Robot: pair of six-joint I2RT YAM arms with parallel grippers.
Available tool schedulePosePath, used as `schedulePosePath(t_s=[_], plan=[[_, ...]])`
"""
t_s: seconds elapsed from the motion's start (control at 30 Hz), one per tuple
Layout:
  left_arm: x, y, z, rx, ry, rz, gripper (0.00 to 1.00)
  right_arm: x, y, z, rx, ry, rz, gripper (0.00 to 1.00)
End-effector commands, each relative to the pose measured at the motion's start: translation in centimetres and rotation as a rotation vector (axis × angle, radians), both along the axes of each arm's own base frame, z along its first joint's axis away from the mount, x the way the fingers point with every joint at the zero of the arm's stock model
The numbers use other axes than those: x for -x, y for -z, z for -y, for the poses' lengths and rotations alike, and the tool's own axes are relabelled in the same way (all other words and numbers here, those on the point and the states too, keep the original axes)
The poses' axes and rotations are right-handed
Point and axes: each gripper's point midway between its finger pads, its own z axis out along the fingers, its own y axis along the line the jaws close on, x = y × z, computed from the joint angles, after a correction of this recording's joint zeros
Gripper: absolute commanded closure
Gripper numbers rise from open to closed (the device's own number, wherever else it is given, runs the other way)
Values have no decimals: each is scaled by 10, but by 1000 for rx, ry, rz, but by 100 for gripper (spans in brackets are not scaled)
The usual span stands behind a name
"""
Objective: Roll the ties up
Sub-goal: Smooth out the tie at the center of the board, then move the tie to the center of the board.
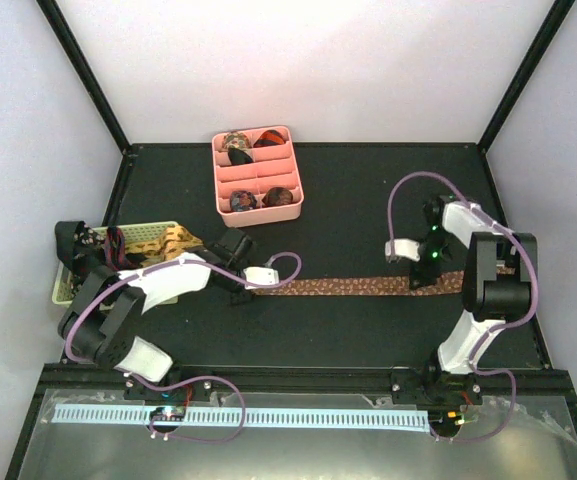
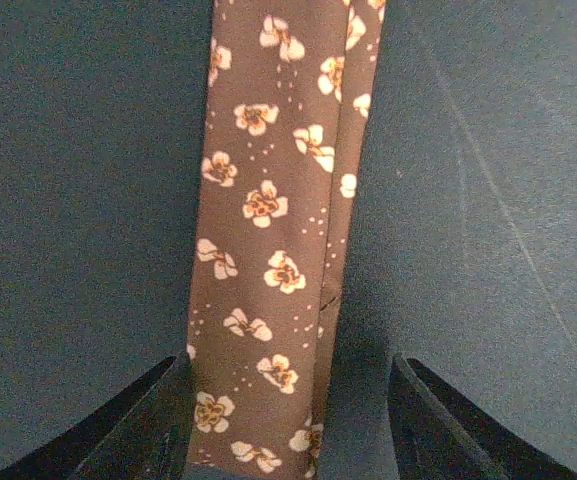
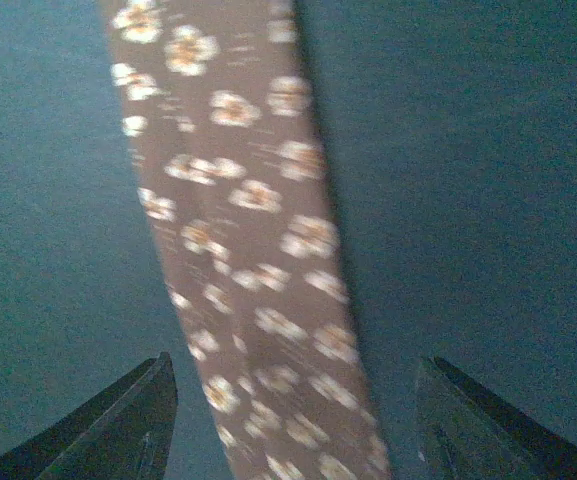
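Observation:
A brown tie with pale flowers (image 1: 358, 287) lies flat and stretched left to right across the black table. My left gripper (image 1: 240, 292) is open over its left end; in the left wrist view the tie (image 2: 268, 250) runs between the spread fingers (image 2: 158, 420), close against the left one. My right gripper (image 1: 423, 280) is open over the tie's right part; in the blurred right wrist view the tie (image 3: 258, 260) passes between its fingers (image 3: 128, 425). Rolled ties (image 1: 236, 141) sit in the pink tray (image 1: 293, 200).
A pale woven basket (image 1: 148, 240) with more fabric stands at the left edge, behind my left arm. The pink tray stands at the back, left of centre. Black frame posts rise at the back corners.

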Motion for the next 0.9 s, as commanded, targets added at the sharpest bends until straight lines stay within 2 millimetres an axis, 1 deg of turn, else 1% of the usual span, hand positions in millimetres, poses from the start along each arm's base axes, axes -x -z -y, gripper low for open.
schedulePosePath(t_s=[0.0,0.07,0.1,0.2,0.27,0.33,0.47,0.5,0.63,0.7,0.73,0.87], plan=[[-10,-38,18,120,1,50,39,-27,-39,17,-78,182,3,34],[-13,-51,26,168,-6,56,36,-34,-48,31,-82,242,7,35],[-15,-56,29,186,-11,57,35,-35,-48,44,-69,280,10,36],[-20,-64,36,221,-24,59,32,-38,-39,68,6,317,41,38],[-22,-65,39,231,-29,58,31,-44,-32,77,42,347,64,41],[-24,-67,41,237,-38,49,31,-45,-29,79,43,347,56,43],[-23,-68,44,250,-29,44,30,-36,-26,71,18,272,58,42],[-23,-68,43,250,-30,45,30,-32,-23,71,29,248,61,41],[-19,-66,42,249,-31,36,29,-21,-12,76,65,116,102,30],[-20,-67,43,251,-32,37,29,-17,-9,81,86,41,126,29],[-20,-68,43,252,-31,39,29,-15,-8,82,87,6,126,30],[-21,-68,43,251,-32,42,29,-16,-9,77,56,-48,115,39]])
